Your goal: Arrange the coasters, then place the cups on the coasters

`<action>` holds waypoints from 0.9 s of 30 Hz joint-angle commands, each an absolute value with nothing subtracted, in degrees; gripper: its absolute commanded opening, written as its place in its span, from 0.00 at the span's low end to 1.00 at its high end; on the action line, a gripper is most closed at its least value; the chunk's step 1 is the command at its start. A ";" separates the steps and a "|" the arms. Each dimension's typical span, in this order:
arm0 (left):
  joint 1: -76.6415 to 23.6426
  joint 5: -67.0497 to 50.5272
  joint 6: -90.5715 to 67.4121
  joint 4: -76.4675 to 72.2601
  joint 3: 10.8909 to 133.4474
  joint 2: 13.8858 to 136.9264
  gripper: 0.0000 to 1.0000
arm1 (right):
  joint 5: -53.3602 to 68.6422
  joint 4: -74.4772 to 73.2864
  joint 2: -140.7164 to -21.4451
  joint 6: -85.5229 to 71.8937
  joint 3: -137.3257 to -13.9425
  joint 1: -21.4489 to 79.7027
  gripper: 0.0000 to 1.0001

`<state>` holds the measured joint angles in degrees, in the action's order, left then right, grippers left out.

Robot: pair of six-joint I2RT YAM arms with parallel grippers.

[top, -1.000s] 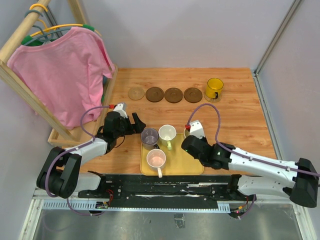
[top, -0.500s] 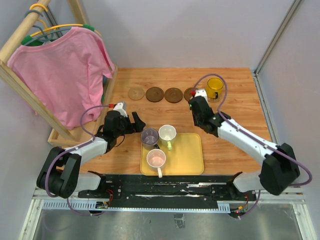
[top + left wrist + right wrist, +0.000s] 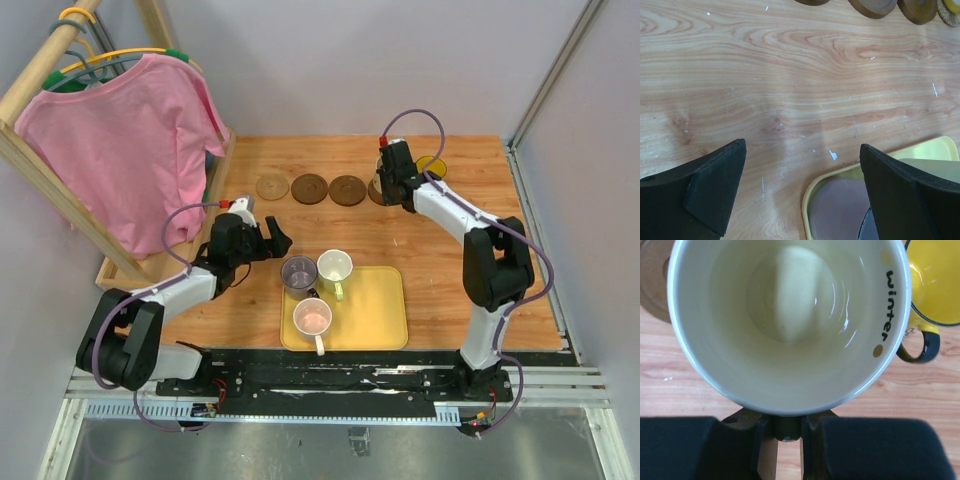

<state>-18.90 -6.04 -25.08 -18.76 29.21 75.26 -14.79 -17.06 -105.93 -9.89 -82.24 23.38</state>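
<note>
Yellow cup (image 3: 437, 165) mostly hidden overhead

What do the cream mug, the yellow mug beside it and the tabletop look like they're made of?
The cream mug: probably glazed ceramic, glossy reflections inside, printed lettering. The yellow mug: shiny, dark-edged rim, perhaps enamel or glazed ceramic. The tabletop: wood or wood-look laminate, visible grain, matte, small scuffs.

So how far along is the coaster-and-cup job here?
Done: the coasters lie in a row at the far edge, the yellow cup on the rightmost. In hand: the right end effector grips the cream cup above the next coaster. Left: three cups wait on the yellow tray; the left end effector is open, holding nothing.
</note>
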 commanded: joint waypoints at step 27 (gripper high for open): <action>-19.14 -5.96 -23.29 -18.50 33.58 81.29 1.00 | -8.73 -20.31 -122.32 -9.05 -100.12 17.78 0.01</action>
